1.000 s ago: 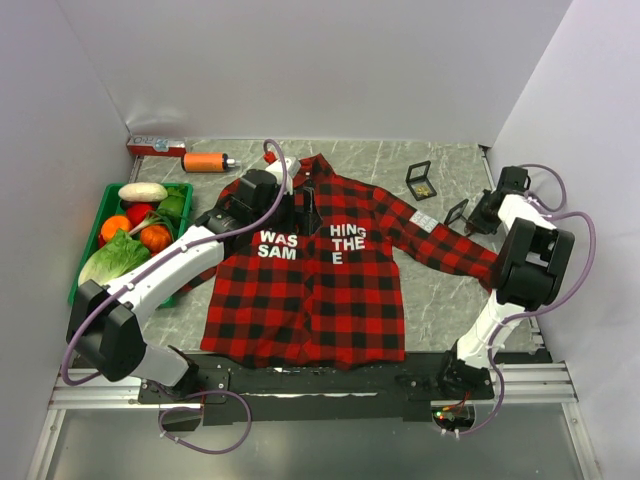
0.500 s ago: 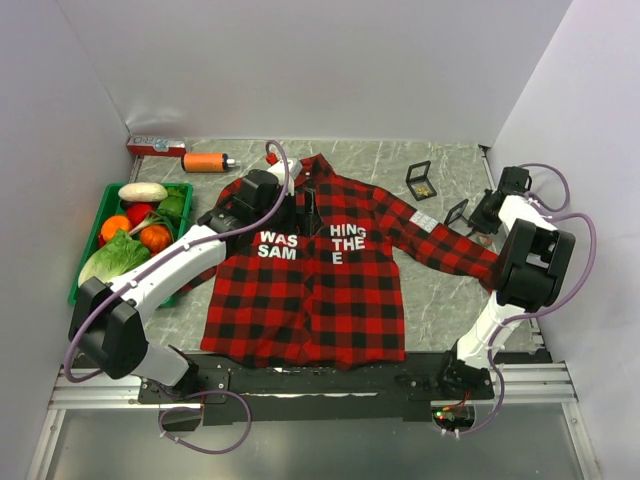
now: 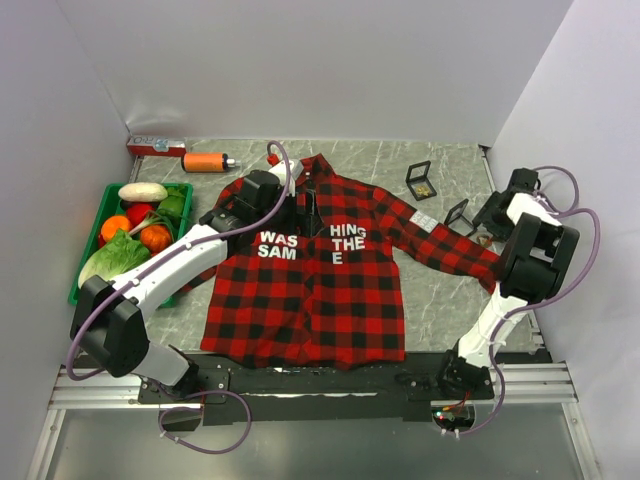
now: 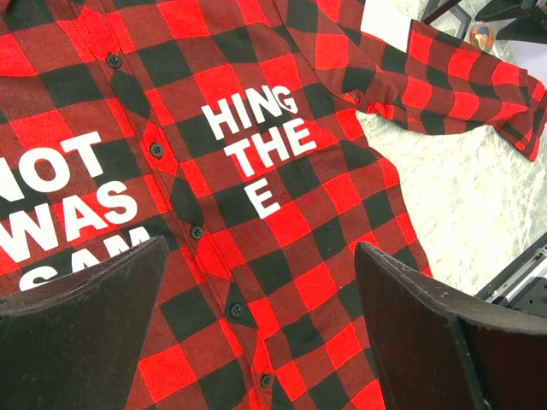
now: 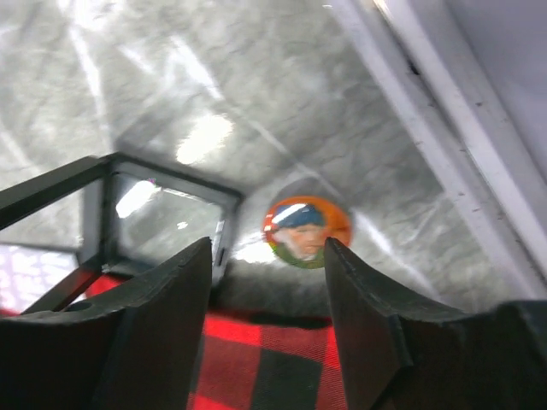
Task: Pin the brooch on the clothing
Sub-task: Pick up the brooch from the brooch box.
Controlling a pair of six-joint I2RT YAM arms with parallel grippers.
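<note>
Both tools hold nothing: left tool [image 4: 261,248] spread wide over the shirt [image 4: 291,282], right tool [image 5: 267,248] half open, brooch [image 5: 306,232] on the counter [image 5: 214,60] at its twelve o'clock

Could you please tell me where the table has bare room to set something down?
Free: the back strip between orange bottle and black box; the patch between shirt hem and right arm. Crowded: around right pincer, brooch and sleeve.
</note>
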